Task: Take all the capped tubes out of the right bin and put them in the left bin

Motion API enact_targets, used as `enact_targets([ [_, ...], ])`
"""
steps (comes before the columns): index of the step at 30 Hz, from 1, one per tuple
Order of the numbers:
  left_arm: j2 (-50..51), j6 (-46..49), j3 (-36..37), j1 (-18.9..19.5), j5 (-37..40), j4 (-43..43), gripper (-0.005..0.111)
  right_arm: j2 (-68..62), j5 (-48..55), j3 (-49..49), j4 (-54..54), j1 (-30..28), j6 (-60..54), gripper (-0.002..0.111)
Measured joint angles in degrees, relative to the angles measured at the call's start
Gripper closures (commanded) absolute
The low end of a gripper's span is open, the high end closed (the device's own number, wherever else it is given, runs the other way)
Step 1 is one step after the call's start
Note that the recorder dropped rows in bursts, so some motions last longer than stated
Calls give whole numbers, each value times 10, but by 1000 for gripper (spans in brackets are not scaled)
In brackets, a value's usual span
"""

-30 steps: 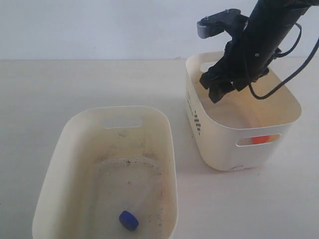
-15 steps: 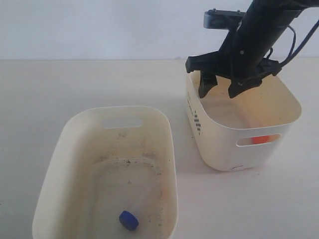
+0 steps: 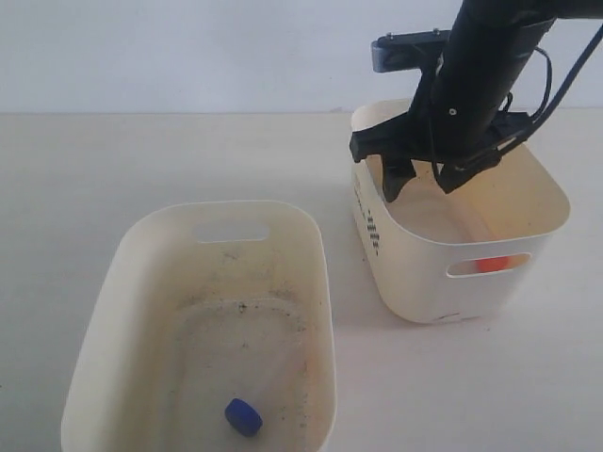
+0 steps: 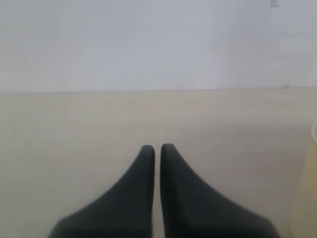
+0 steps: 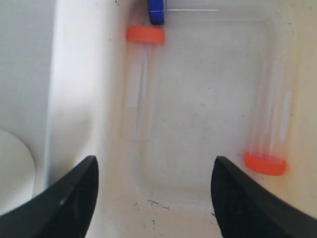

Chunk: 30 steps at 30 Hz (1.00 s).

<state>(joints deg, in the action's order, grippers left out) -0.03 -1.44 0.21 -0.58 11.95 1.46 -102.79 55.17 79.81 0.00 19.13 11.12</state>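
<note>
The right bin, cream with a black dotted print on its side, stands at the back right. My right gripper hangs open just inside its top, holding nothing. In the right wrist view the gripper looks down on three capped tubes lying on the bin floor: an orange-capped tube, a second orange-capped tube and a blue-capped tube at the frame edge. The left bin holds one blue-capped tube. My left gripper is shut and empty over bare table.
An orange cap shows through the right bin's near slot handle. A cable loops off the right arm over the bin. A cream bin edge shows beside the left gripper. A pale wall stands behind the table.
The right gripper turned above the right bin and its fingers stayed open; it then sank slightly. Bins and tubes have not moved.
</note>
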Motion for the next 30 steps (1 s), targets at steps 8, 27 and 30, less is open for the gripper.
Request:
enact_targets([
  [8,0,0,0,0,0,0,102,-12,6,-25,41,3,12,46],
  [27,0,0,0,0,0,0,102,-14,-32,-27,80,3,69,46],
  [30,0,0,0,0,0,0,102,-14,-28,-27,78,3,56,46],
])
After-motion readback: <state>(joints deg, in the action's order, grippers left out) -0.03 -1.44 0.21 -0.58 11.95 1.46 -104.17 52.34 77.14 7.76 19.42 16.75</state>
